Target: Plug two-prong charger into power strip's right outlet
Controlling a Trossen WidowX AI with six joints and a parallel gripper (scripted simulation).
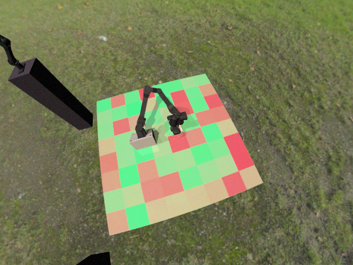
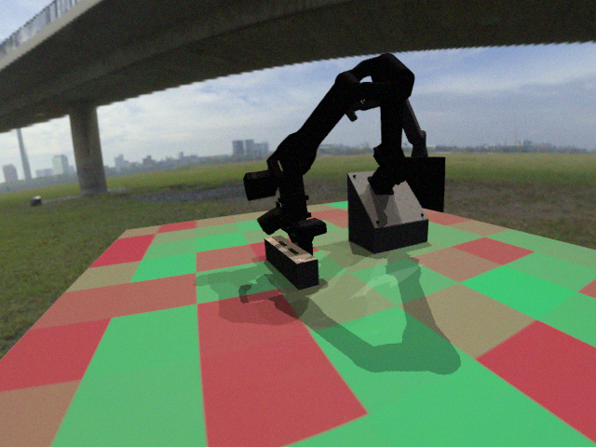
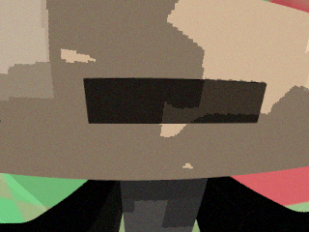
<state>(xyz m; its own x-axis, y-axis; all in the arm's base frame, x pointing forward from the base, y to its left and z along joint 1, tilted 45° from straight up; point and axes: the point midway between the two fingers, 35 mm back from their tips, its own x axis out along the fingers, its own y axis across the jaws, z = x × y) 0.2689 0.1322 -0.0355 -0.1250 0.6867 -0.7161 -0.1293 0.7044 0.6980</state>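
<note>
Charger [image 3: 164, 209] shows only in the wrist view, as a grey block at the bottom centre of the frame, pinched between the dark fingers of the gripper [image 2: 301, 236]; its prongs cannot be made out. Just above it in that view, the beige top face of the power strip [image 3: 129, 39] fills most of the frame, with one long dark slot across the middle.

In the exterior view, going left to right, the power strip [image 2: 291, 262] sits as a dark box with a pale top at the centre of the frame, on the checkered mat [image 2: 144, 375]. The gripper hangs by its nearer, right-hand part, too dark there to tell the charger from the fingers. To the right stands the arm's wedge-shaped base [image 2: 385, 216].

The top view reverses that order: the base [image 1: 142, 139] lies left of centre, the gripper [image 1: 176, 126] to its right, with only a pale sliver of the power strip [image 1: 180, 130] showing beneath it.
</note>
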